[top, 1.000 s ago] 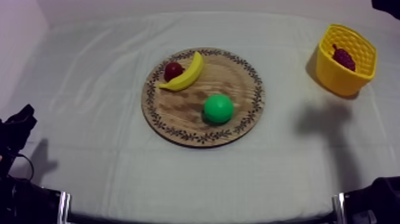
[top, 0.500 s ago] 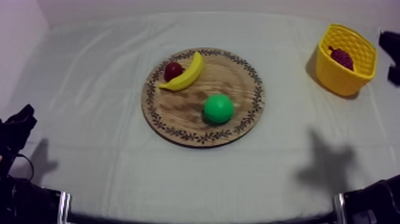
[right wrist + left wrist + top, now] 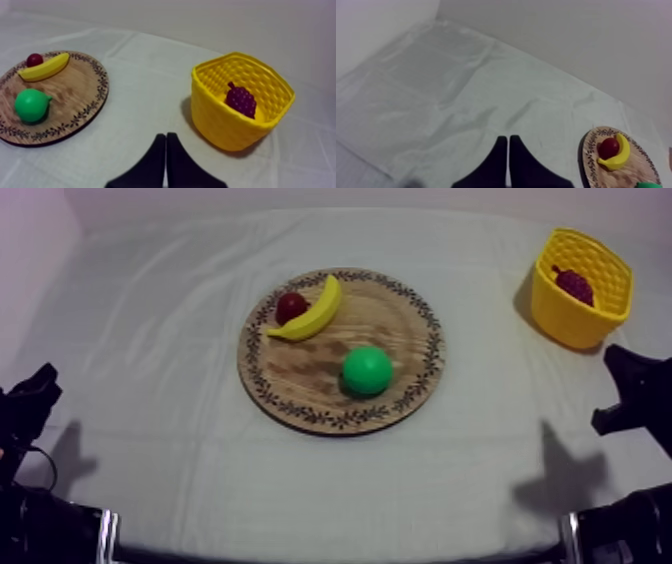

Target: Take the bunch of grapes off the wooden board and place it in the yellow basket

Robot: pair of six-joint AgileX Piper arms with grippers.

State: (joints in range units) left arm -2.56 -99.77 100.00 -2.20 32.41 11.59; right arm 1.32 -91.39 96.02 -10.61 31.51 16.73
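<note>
The grapes (image 3: pixel 241 100) lie inside the basket (image 3: pixel 220 125) at the far right of the table (image 3: pixel 180 338), well apart from the board (image 3: pixel 385 313). The board carries the banana (image 3: pixel 312 310), the small red fruit (image 3: pixel 291 307) just beside it, and the pear (image 3: pixel 367 370). My right gripper (image 3: pixel 166 135) hangs near the basket with its fingers pressed together on nothing, and my left gripper (image 3: pixel 508 137) sits low at its own side, likewise closed and empty.

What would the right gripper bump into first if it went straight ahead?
Probably nothing but cloth: the right gripper points into the gap between the wooden board and the yellow basket, though depth is hard to judge.
</note>
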